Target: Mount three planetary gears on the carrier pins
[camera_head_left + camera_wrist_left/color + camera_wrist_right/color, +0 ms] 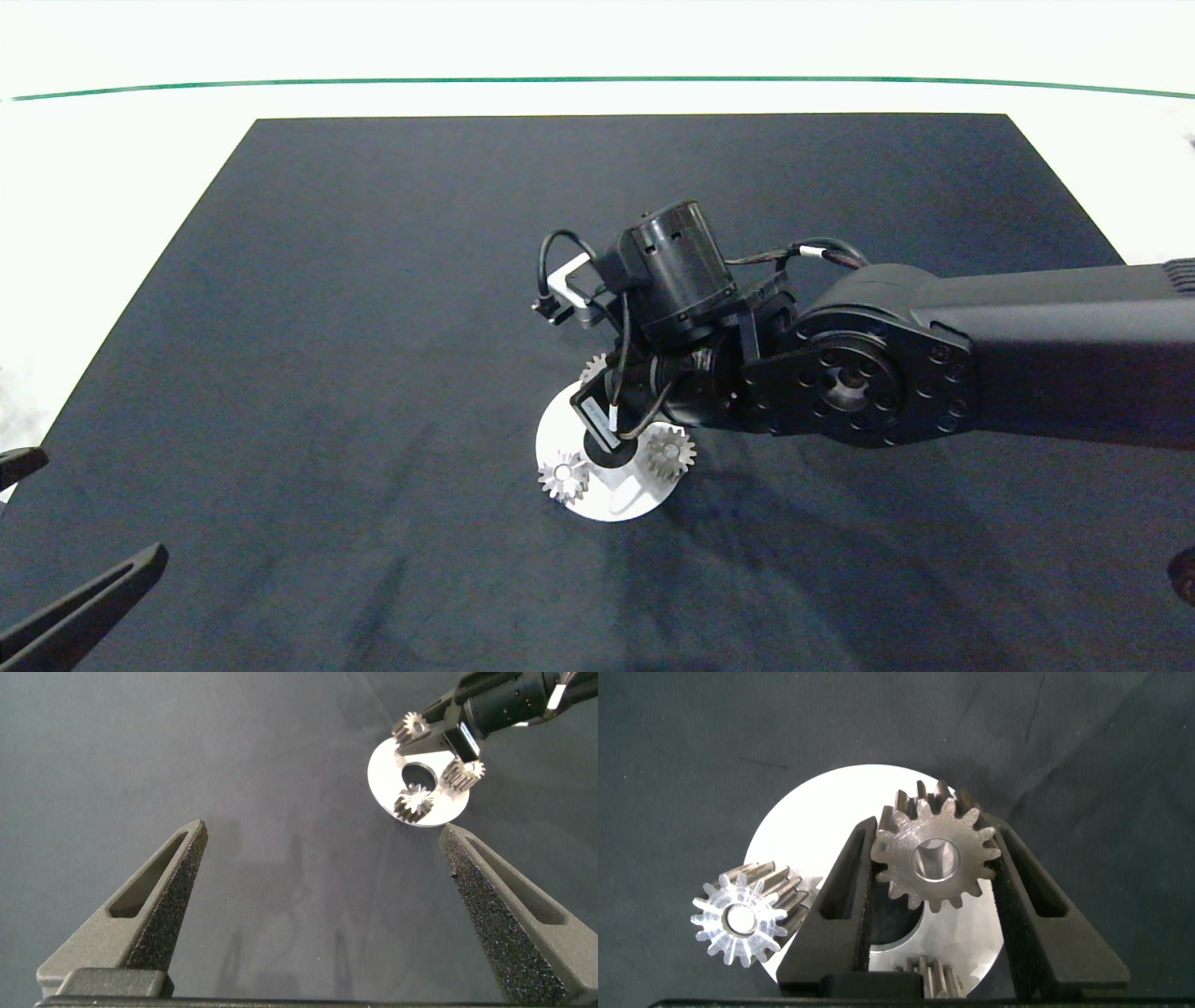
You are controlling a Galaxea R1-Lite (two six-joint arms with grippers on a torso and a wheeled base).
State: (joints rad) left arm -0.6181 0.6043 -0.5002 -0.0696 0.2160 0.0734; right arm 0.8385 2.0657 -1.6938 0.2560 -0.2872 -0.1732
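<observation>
The white carrier disc lies mid-table on the dark mat. My right gripper reaches down over its far edge. In the right wrist view its fingers are shut on a silvery planetary gear, which shows half hidden in the head view. Whether this gear sits on a pin I cannot tell. Two other gears stand on the disc's near side. A pale carrier pin end shows in the bore of one of them. My left gripper hangs open and empty at the front left.
The dark mat covers most of the white table. The right arm's forearm stretches across the right half. Bare mat lies left of and behind the disc.
</observation>
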